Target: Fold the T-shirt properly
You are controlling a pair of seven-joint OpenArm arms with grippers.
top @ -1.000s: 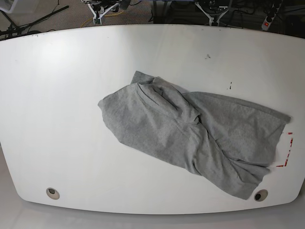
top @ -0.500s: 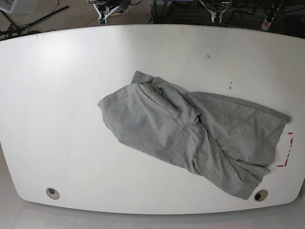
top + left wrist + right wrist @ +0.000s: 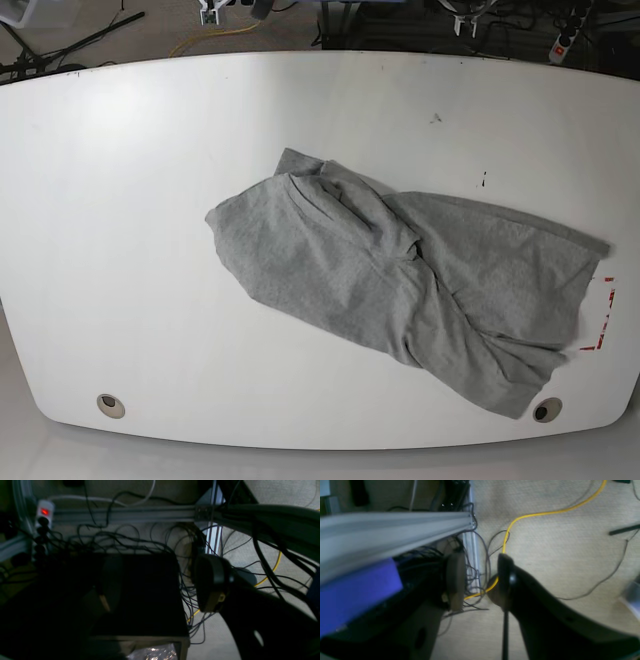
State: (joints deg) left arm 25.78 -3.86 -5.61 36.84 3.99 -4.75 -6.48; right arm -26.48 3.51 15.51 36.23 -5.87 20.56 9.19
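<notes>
T-shirt (image 3: 400,280) is the only cloth in view, a heather-grey garment lying crumpled on the white worktop (image 3: 120,200), spread diagonally from about the middle toward the near right corner in the base view. It is bunched and twisted rather than laid flat: a ridge of gathered fabric runs through its middle, one broad flap lies to the left of it and another spreads right, reaching close to the red tape marks (image 3: 605,320) and one of the two cable holes (image 3: 547,409). No printed letters show, so the side facing up cannot be told for certain. No neat fold, straight edge or squared shape is visible, so by these views the folding has not really begun; the shirt would probably first need to be spread flat and smoothed, then the sleeves and sides brought in, then folded over. Neither arm is over the worktop. The left gripper (image 3: 160,582) looks down behind the worktop on dark equipment and a tangle of cables (image 3: 125,537), its fingers (image 3: 212,582) standing well apart with nothing between them. The right gripper (image 3: 480,580) hangs over carpet and a yellow cable (image 3: 520,517), its fingers (image 3: 456,580) parted by a narrower gap and holding nothing. Both arms are moving beyond the far edge, clear of the cloth, so the whole task is judged still to be done.
</notes>
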